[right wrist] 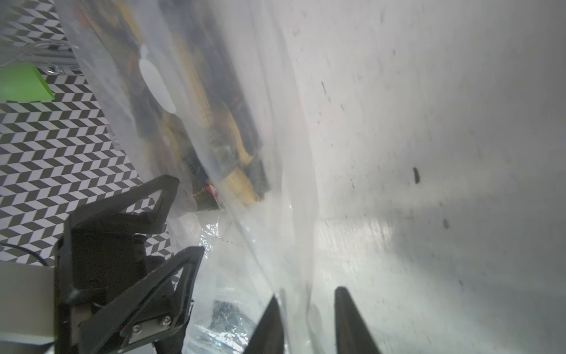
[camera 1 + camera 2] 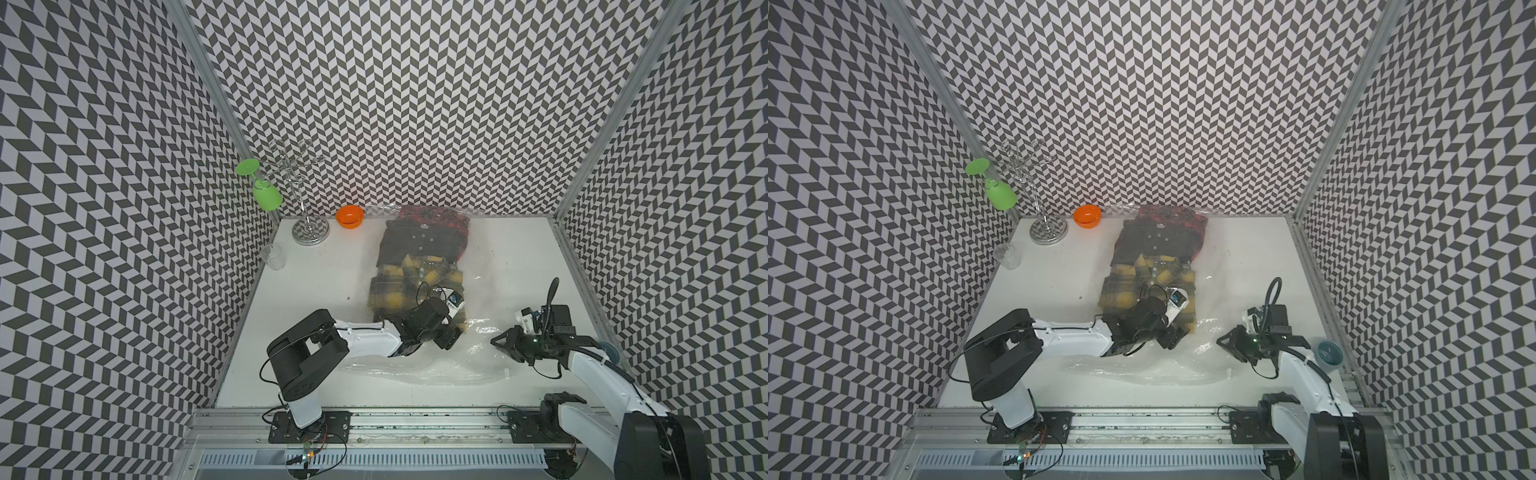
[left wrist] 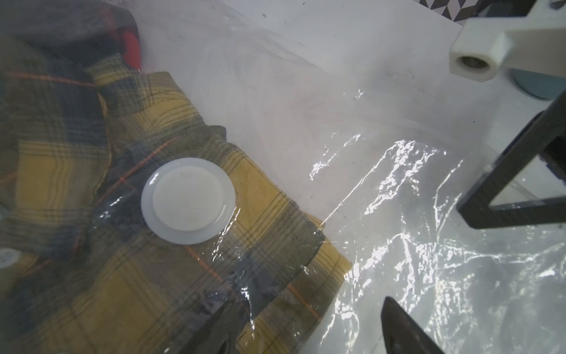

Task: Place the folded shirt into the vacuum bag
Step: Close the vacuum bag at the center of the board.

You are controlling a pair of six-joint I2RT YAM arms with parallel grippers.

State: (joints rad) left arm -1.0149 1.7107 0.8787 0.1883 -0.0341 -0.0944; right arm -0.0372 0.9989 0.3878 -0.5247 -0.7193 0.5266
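The vacuum bag (image 2: 478,286) lies flat on the white table, in both top views, with its mouth toward me. Inside it, the folded yellow plaid shirt (image 2: 395,286) (image 3: 76,190) sits under the film, and the round white valve (image 3: 188,200) rests over it. My left gripper (image 2: 448,338) (image 3: 306,321) stands open at the shirt's near corner. One of its fingers (image 3: 217,325) shows through the film. My right gripper (image 2: 495,341) (image 1: 306,302) is at the bag's right edge, its jaws a narrow gap apart with bag film between them. The white zip slider (image 2: 506,372) is at the mouth.
A dark shirt (image 2: 419,243) and a red plaid one (image 2: 440,218) lie deeper in the bag. An orange bowl (image 2: 350,217), a wire glass rack (image 2: 309,232) with a green glass (image 2: 268,197), and a clear cup (image 2: 273,255) stand at the back left. A blue-grey cup (image 2: 1329,355) stands by the right rail.
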